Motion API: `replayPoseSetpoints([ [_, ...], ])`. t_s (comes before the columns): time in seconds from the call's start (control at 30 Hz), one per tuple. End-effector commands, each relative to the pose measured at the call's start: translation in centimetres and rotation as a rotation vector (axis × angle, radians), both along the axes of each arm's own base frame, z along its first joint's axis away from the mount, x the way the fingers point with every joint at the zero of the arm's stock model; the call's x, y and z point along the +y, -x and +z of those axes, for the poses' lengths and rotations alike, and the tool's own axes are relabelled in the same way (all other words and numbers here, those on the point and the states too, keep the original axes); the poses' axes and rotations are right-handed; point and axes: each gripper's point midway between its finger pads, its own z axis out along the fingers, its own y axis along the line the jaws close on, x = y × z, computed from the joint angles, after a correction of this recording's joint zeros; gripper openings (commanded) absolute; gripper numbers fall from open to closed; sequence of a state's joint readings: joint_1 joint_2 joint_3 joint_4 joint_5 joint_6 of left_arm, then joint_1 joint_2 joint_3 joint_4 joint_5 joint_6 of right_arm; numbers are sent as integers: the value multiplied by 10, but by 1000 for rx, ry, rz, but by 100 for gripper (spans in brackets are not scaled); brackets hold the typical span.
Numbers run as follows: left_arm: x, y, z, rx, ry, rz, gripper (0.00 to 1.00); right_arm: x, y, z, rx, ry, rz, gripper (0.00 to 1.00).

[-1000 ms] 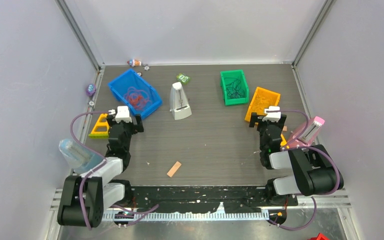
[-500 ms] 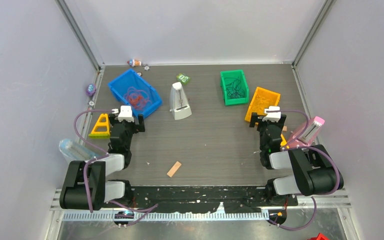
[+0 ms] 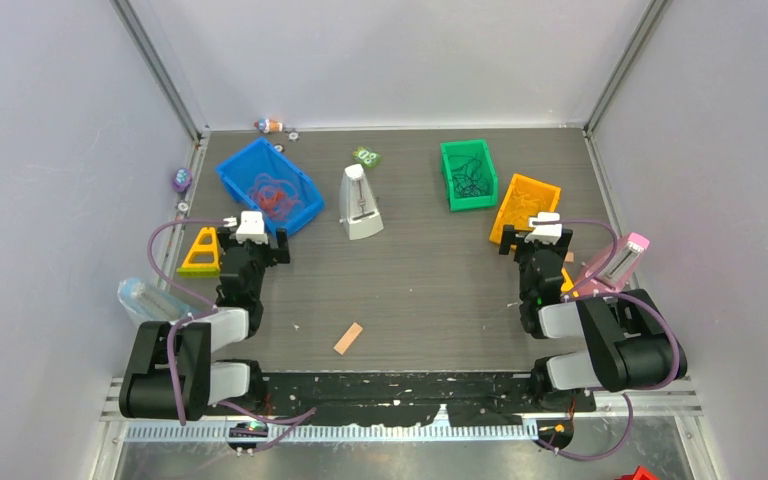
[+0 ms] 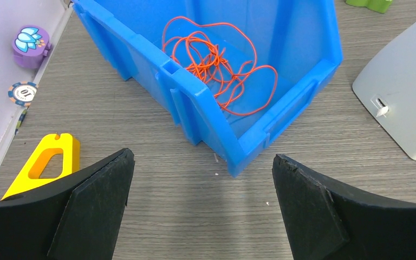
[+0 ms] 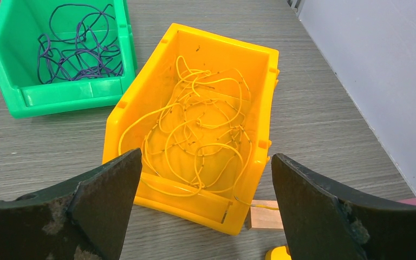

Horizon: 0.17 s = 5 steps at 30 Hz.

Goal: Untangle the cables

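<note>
A tangle of orange cables [image 4: 216, 65] lies inside the blue bin [image 4: 211, 127], which also shows at the back left [image 3: 235, 180]. Yellow cables [image 5: 200, 127] fill the orange-yellow bin [image 5: 119, 130] at the right [image 3: 540, 192]; one strand trails out over a small wooden block [image 5: 265, 214]. Dark cables [image 5: 78, 46] sit in the green bin [image 5: 59, 97]. My left gripper [image 4: 200, 208] is open, empty, just short of the blue bin's near corner. With nothing between its fingers, my right gripper [image 5: 206, 211] stands open just before the orange-yellow bin.
A grey metronome-shaped object [image 3: 360, 203] stands at the middle back. A yellow triangular piece [image 3: 201, 252] lies by the left arm, a wooden strip [image 3: 348, 338] near the front. Small tokens [image 4: 23, 92] and a purple piece [image 4: 31, 45] sit at the left edge. A pink metronome [image 3: 620, 258] is at the right.
The left arm has swung a little right and toward the blue bin over the last second and now holds still. The right arm has not moved.
</note>
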State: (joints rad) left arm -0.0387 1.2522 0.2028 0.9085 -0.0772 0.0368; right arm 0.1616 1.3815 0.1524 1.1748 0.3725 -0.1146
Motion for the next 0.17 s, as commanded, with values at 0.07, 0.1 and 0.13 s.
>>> replayPoseSetpoints([
  [0.07, 1, -8, 21, -76, -16, -5, 99, 0, -7, 20, -75, -11, -3, 95],
  [0.1, 1, -8, 21, -75, -16, -6, 100, 0, -7, 20, -75, -11, -4, 95],
  [0.13, 1, -7, 21, -78, -15, -5, 100, 0, -7, 21, -76, -11, -4, 95],
])
